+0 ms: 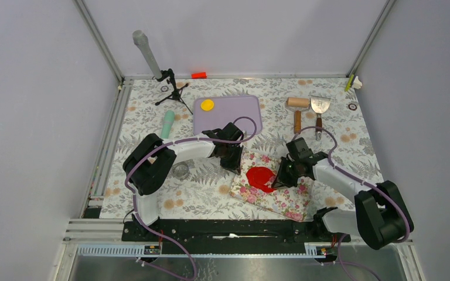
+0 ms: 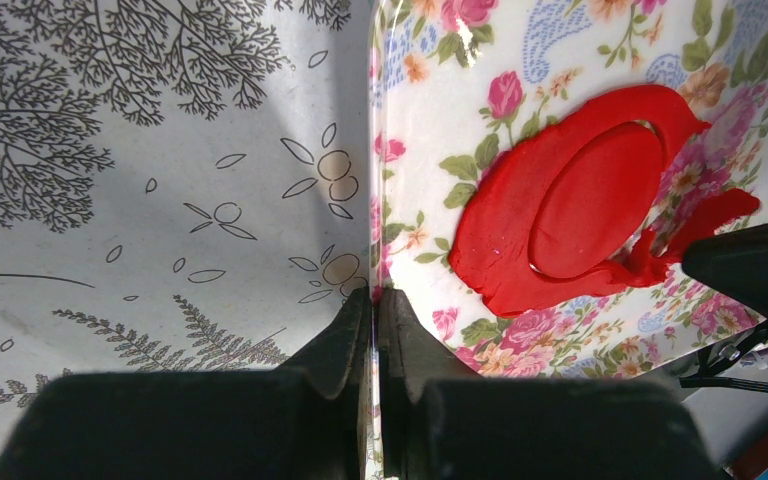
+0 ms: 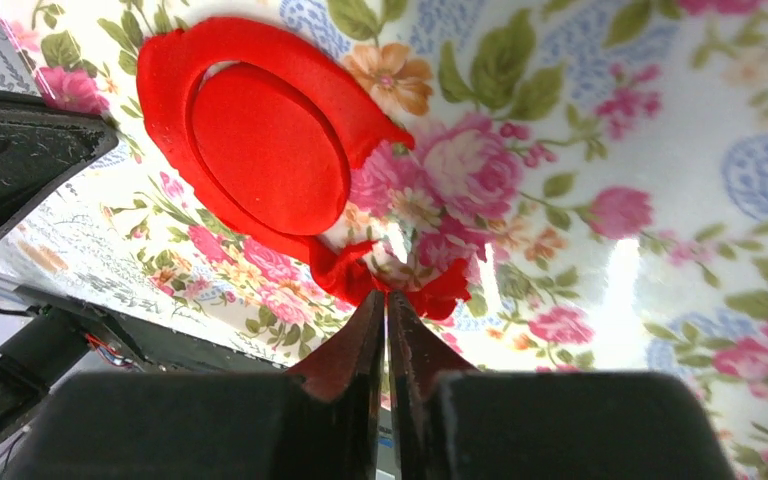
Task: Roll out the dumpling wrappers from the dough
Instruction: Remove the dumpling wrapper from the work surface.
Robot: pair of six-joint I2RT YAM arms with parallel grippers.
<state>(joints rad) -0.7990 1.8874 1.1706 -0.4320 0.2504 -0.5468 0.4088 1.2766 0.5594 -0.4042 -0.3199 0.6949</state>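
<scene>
left pincer (image 2: 375, 298) clamps floral mat (image 2: 430, 110) beside dough (image 2: 492, 225)

Two pincers: left pincer (image 2: 375, 293), right pincer (image 3: 387, 298). Two wrappers: red wrapper (image 3: 270, 150), yellow wrapper (image 1: 207, 105). One dough ring (image 2: 490, 230), one floral mat (image 1: 281, 199), one roller (image 1: 297, 103).

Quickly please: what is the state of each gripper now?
Left gripper: closed on the edge of the floral mat.
Right gripper: closed, pinching the red dough scrap.
</scene>
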